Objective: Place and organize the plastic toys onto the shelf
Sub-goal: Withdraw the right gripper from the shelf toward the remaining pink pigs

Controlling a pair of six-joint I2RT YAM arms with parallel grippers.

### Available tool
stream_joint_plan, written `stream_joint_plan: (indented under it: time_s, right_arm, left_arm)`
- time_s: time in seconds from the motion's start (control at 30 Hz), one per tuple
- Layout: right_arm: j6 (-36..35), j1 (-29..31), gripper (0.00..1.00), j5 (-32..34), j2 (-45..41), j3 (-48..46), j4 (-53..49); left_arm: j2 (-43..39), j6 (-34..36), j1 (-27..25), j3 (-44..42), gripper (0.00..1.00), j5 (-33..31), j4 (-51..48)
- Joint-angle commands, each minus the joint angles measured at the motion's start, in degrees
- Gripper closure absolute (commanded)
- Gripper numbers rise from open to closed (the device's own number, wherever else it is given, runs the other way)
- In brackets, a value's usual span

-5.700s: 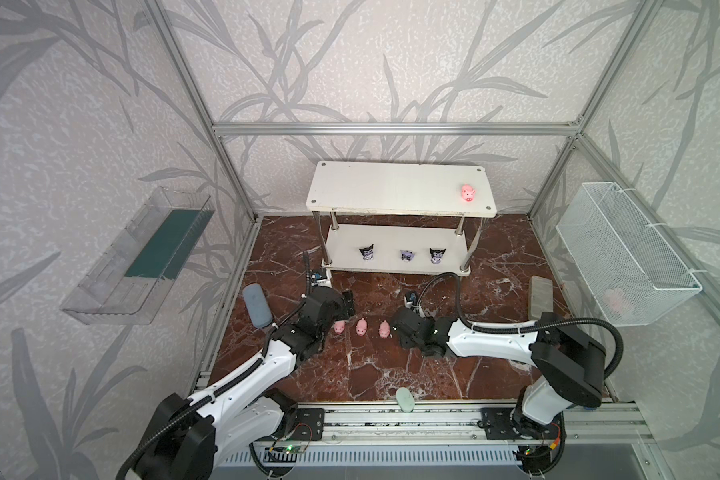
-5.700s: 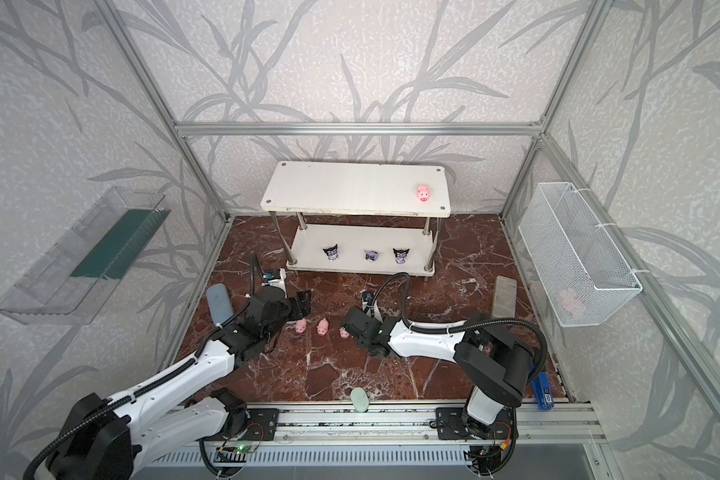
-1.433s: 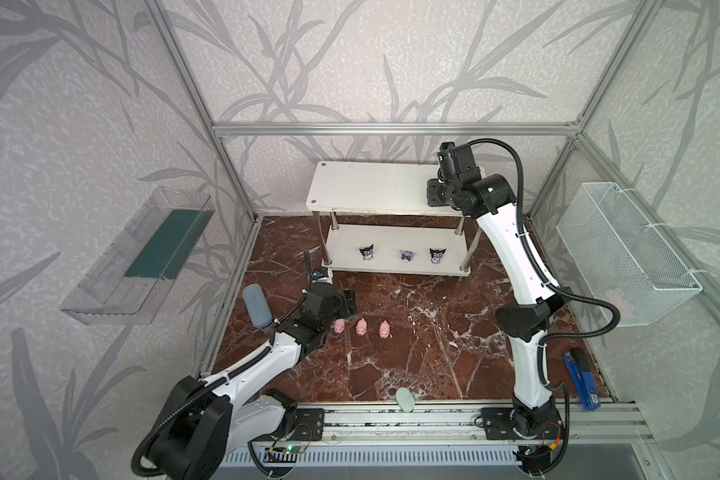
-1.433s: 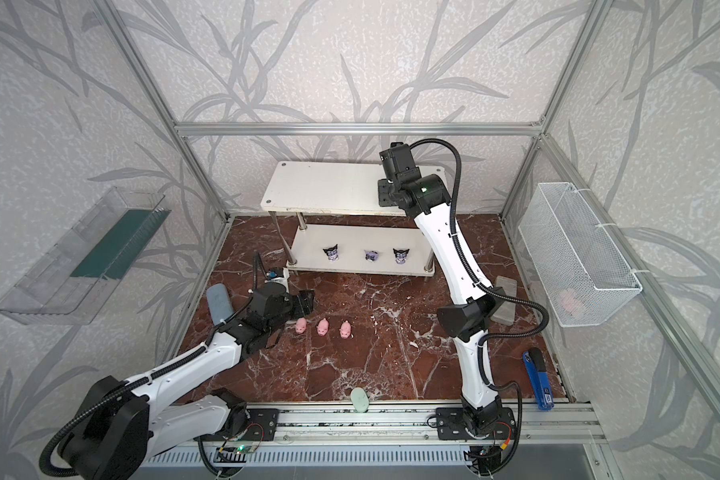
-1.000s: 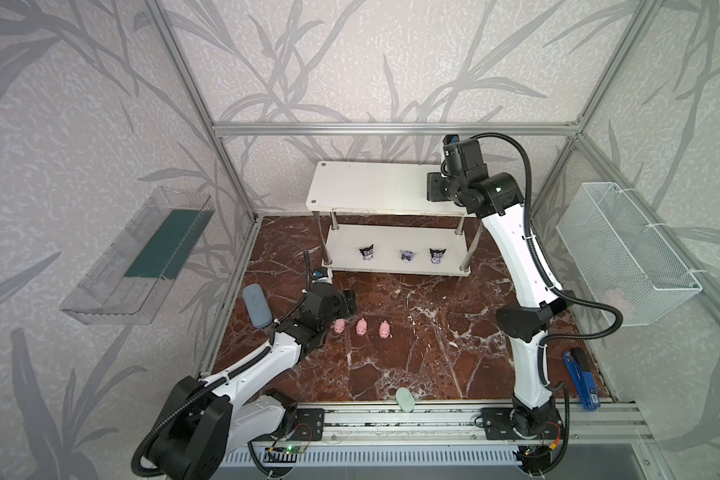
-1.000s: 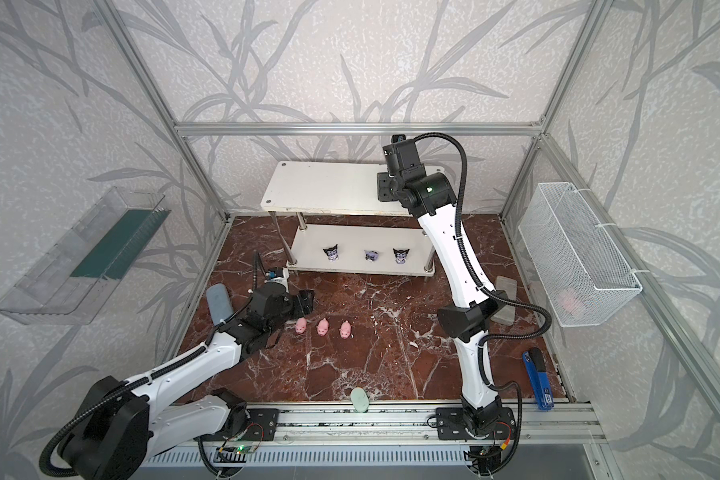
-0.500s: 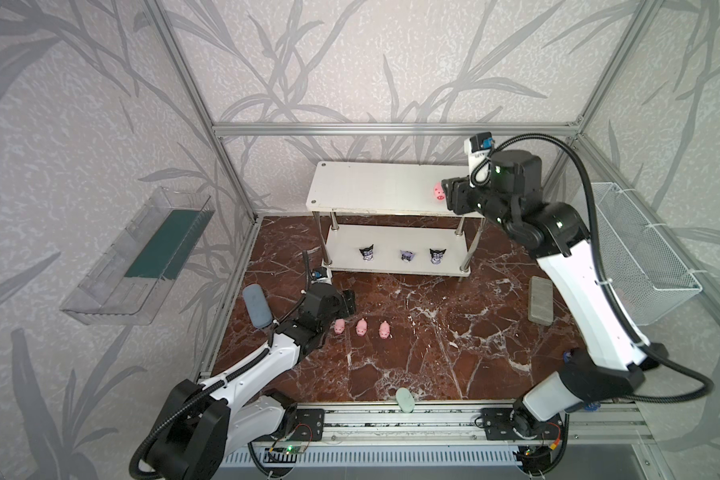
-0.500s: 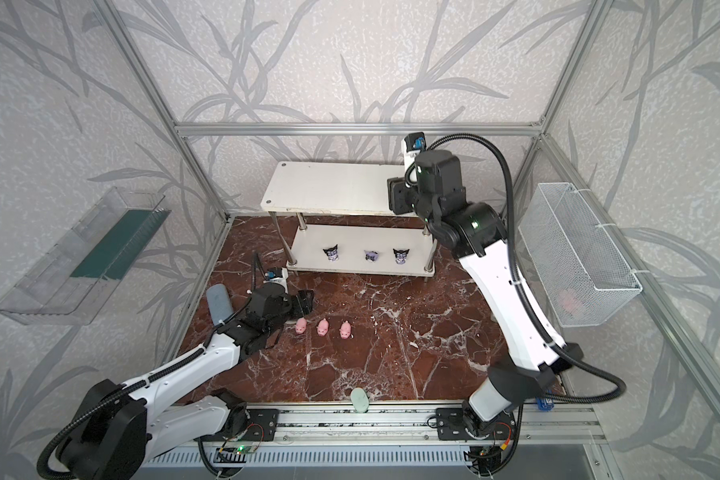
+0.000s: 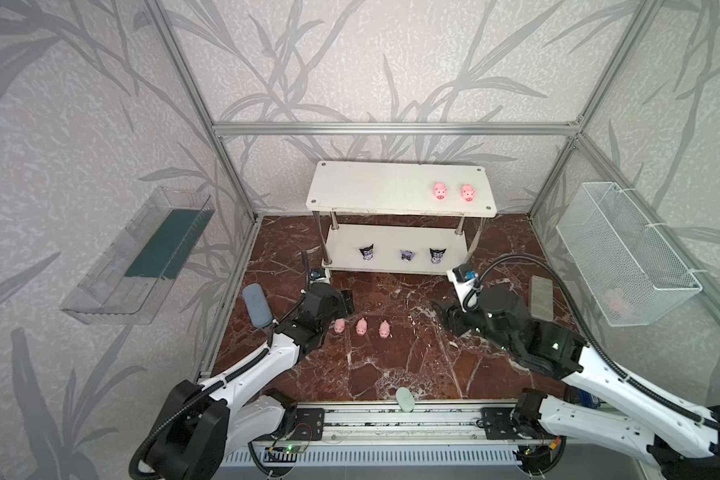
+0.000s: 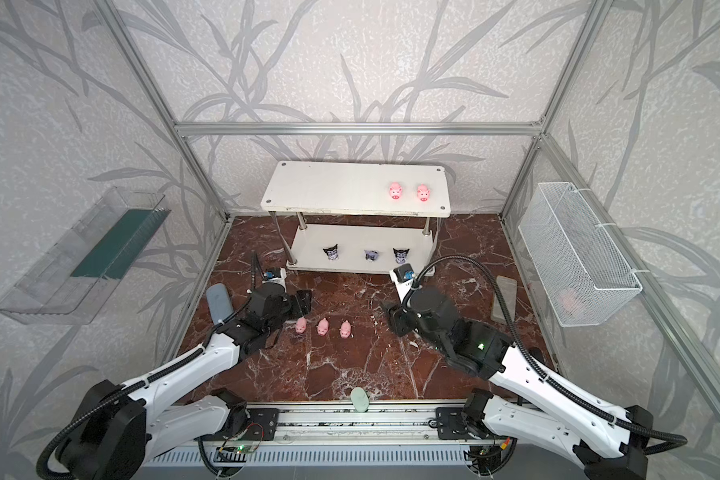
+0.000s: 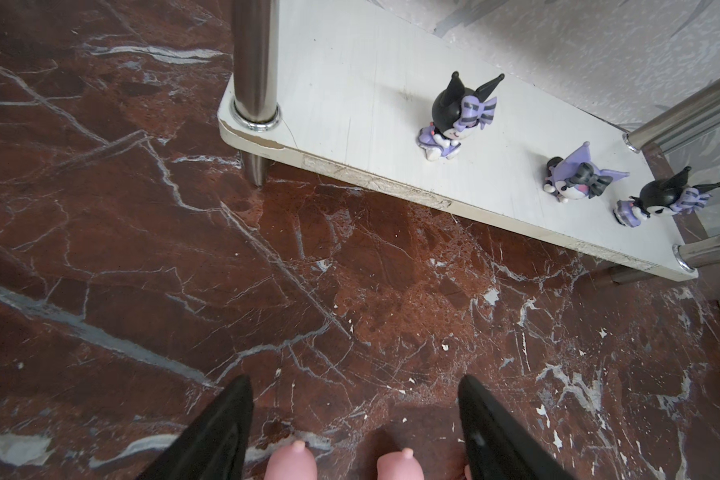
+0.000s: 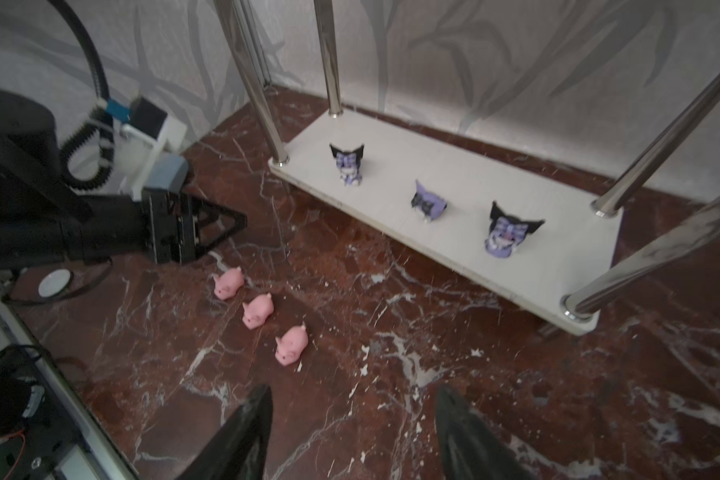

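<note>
On the marble floor (image 9: pixel 391 365), a grey-blue pad (image 9: pixel 257 306) lies left, a pale green oval (image 9: pixel 405 400) at front.

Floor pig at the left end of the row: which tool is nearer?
Left. The left tool hangs open right beside that pig; the right tool, also open, is farther off, beyond the row's opposite end.

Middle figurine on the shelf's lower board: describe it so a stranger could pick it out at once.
Find the white two-tier shelf at the back wall; three figurines stand in a row on its lower board. The middle figurine has a mostly purple head, while the left figurine and right figurine have black heads with tall pointed ears.
</note>
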Motion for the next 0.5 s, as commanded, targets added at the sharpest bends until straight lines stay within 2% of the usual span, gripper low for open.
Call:
stream_joint_plan:
  time_s: [0.0, 0.2, 0.47]
  right_arm:
    - [9.8, 3.1, 0.36, 2.4, 1.4, -3.9, 5.6]
    - [17.3, 6.9, 0.31, -1.0, 17.1, -3.5, 10.3]
    - [20.3, 8.4, 0.29, -5.2, 36.3, 6.3, 11.5]
  left_arm:
    - [-1.2, -0.6, 0.2, 1.0, 0.24, -1.7, -1.3]
    - [-1.5, -2.0, 0.2, 0.6, 0.24, -1.9, -1.2]
    - [-2.8, -3.1, 0.2, -0.6, 0.24, -2.9, -1.8]
